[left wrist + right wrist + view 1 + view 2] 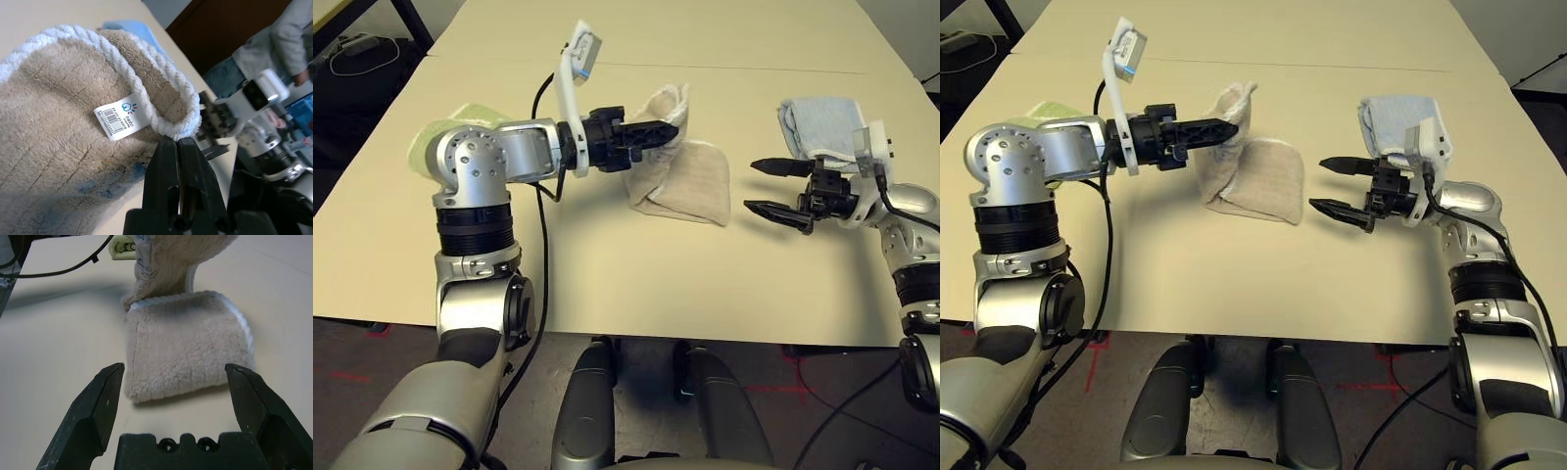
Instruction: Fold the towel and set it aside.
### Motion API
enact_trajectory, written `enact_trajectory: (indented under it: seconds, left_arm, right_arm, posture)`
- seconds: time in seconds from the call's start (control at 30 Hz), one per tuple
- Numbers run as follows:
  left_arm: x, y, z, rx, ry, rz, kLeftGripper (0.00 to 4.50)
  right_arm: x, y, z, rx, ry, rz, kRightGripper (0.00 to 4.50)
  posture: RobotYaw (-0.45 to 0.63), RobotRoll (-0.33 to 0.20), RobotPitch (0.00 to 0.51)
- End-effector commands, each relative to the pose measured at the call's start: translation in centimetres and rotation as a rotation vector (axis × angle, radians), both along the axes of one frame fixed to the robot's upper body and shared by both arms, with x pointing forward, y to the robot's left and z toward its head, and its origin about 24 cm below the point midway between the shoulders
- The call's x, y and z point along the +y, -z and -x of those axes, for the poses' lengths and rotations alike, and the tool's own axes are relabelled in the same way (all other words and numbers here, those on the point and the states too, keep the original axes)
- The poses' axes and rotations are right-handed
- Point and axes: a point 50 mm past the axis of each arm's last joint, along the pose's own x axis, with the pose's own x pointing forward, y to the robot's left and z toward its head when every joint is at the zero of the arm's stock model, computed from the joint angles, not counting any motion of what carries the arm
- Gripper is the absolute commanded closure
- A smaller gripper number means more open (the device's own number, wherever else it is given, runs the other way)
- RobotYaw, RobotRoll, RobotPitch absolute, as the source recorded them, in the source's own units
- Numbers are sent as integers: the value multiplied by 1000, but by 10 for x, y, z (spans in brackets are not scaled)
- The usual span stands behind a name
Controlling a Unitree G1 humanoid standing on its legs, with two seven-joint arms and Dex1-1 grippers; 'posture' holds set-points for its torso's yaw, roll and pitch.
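Pale tabletop under me; the towel lies at frame centre, one edge lifted upward by my left claw, clamped on its white piping. My right claw gapes wide, near its right side. Soft, light, limp: I'd grip hems. Its long axis seems to run left-right

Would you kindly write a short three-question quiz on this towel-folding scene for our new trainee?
1. True or false: the left pincer is shut on the beige towel.
2. The right pincer is: A) shut on the towel, B) open and apart from it, C) resting on the light blue towel.
3. Fill in: the light green towel lies behind the robot's ____ arm.

Key: 1 true; 2 B; 3 left.
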Motion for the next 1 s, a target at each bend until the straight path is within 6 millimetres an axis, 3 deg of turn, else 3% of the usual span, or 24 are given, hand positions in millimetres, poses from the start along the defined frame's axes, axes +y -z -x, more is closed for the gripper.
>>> enact_trajectory:
  seconds: [0.03, 0.67, 1.0]
  left_arm:
    - [1, 6, -4, -2, -4, -29, 4466]
    - [12, 30, -10, 8, -40, -124, 4466]
    - [-18, 13, 7, -20, 124, -61, 4466]
  right_arm:
    - [-16, -3, 7, 13, 25, -24, 0]
    - [-53, -21, 7, -28, 55, 118, 0]
    - [-49, -14, 2, -20, 48, 130, 0]
  posture:
    - [142, 0, 204]
    - [134, 0, 213]
    - [137, 0, 217]
